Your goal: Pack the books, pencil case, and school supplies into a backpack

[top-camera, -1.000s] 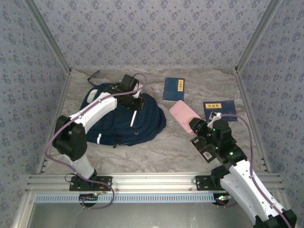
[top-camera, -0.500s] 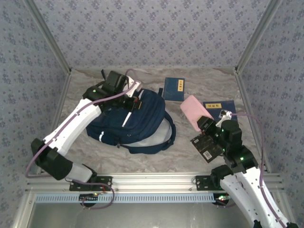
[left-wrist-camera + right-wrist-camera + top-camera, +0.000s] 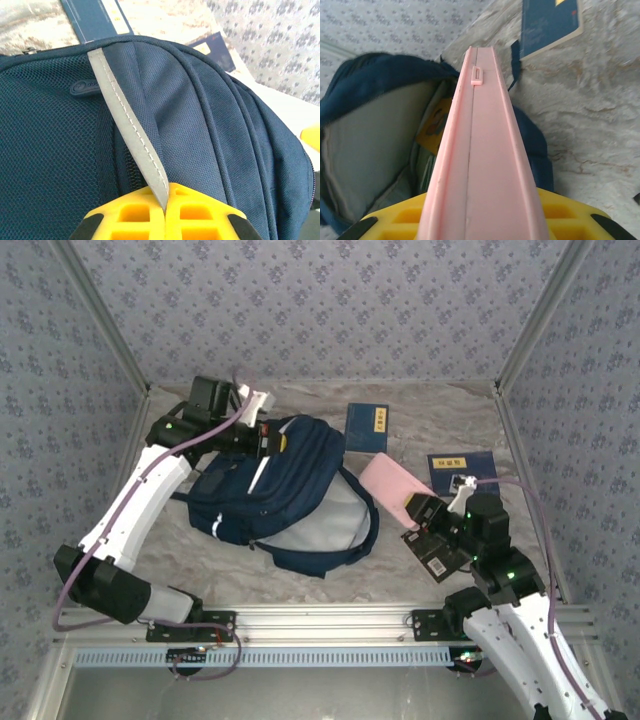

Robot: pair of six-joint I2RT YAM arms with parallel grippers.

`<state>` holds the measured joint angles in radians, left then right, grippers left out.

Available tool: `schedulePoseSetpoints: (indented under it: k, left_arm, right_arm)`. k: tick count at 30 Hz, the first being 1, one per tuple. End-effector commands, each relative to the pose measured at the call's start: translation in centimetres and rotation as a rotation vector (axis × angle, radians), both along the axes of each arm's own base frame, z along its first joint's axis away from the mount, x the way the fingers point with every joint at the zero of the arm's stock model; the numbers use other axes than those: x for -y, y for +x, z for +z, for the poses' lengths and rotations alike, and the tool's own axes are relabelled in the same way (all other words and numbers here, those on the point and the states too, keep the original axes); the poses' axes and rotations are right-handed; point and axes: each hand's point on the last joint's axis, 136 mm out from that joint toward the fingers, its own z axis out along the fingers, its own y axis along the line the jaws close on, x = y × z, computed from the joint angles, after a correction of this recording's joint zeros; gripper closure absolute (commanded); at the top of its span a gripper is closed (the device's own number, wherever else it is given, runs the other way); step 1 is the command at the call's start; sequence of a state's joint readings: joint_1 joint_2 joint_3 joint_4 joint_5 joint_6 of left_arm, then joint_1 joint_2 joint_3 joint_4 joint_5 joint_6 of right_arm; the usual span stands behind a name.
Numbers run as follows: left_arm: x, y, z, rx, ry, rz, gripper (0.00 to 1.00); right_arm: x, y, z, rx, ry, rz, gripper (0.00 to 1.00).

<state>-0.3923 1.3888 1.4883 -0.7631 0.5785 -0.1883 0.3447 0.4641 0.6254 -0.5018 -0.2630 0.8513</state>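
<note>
Left gripper [image 3: 165,212] was pinched on backpack [image 3: 210,125] stripe [image 3: 134,137], mouth lifted; right gripper [image 3: 421,510] clamped pink case [image 3: 480,150], best fed end-first, probably beside orange book [image 3: 436,124].

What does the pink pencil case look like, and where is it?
The pink pencil case is a long, flat box, smooth like hard plastic. It is shut, with a seam along its narrow edge and a small clasp. The right gripper is clamped on one end and holds it edge-up, apparently lifted off the table. Its free end points toward the open backpack. Nothing else seems to touch it.
</note>
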Motion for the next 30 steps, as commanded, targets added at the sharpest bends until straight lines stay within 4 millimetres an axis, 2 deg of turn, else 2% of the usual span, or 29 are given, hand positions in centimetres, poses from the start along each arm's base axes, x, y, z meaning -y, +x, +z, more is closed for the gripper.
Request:
schedulePoseSetpoints:
  k: [1, 5, 11, 15, 23, 30]
  left_arm:
    - [0.6, -0.5, 8.0, 0.211, -0.216, -0.059, 1.00]
    - [0.6, -0.4, 8.3, 0.200, -0.249, -0.071, 1.00]
    - [1.3, -0.6, 9.2, 0.194, -0.301, -0.110, 1.00]
    - [1.3, -0.8, 9.5, 0.193, -0.312, -0.120, 1.00]
    - [1.4, -2.2, 10.2, 0.213, -0.336, -0.170, 1.00]
    - [1.5, -3.6, 10.9, 0.243, -0.369, -0.221, 1.00]
  right_arm:
    - [-2.2, -1.3, 1.8, 0.041, 0.085, 0.140, 0.66]
    - [-4.0, -1.8, 2.0, 0.024, 0.195, 0.215, 0.65]
    - [-7.2, -0.4, 1.1, -0.015, 0.349, 0.271, 0.65]
    - [-9.7, 0.6, 1.4, -0.014, 0.359, 0.323, 0.65]
    - [-12.3, 5.1, 1.4, -0.021, 0.359, 0.262, 0.65]
    - [-13.7, 9.0, -0.7, -0.089, 0.268, 0.189, 0.65]
